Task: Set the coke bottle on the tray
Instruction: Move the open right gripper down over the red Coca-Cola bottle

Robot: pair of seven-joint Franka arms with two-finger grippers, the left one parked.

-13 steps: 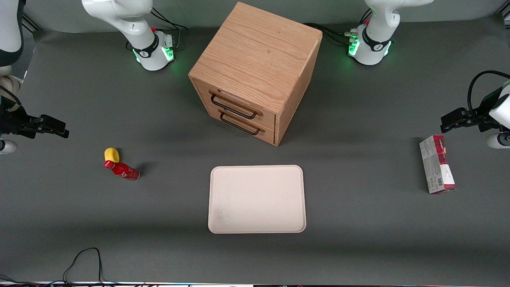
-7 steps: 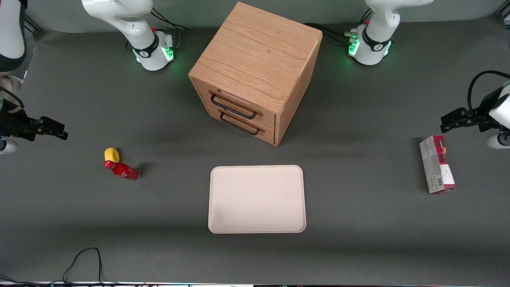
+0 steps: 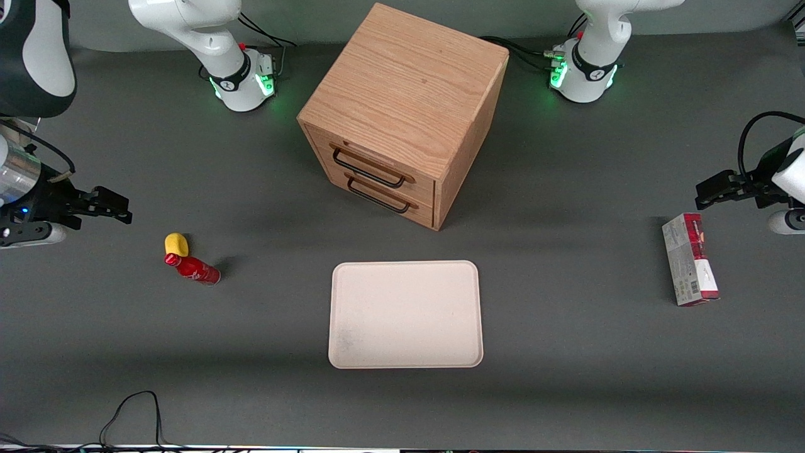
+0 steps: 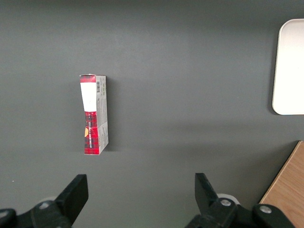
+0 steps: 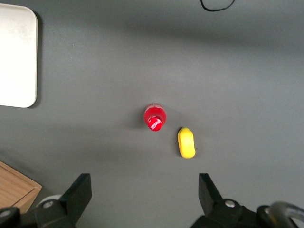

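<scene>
The coke bottle (image 3: 193, 268) is a small red bottle with a red cap. It stands on the dark table at the working arm's end, and the right wrist view shows it from above (image 5: 155, 118). The cream tray (image 3: 405, 314) lies flat near the table's middle, in front of the cabinet's drawers; two corners of it show in the right wrist view (image 5: 16, 57). My right gripper (image 3: 121, 211) hangs above the table, open and empty. It is a little farther from the front camera than the bottle and apart from it. Its fingers (image 5: 80, 190) stand wide apart.
A small yellow lump (image 3: 176, 243) sits right beside the bottle, also in the right wrist view (image 5: 186, 142). A wooden two-drawer cabinet (image 3: 402, 107) stands at the table's middle. A red-and-grey carton (image 3: 690, 267) lies toward the parked arm's end. A black cable (image 3: 129, 412) lies at the near edge.
My right gripper has moved in from the table's end toward the bottle, and the arm's upper link has swung into view. The bottle, lump and tray have not moved.
</scene>
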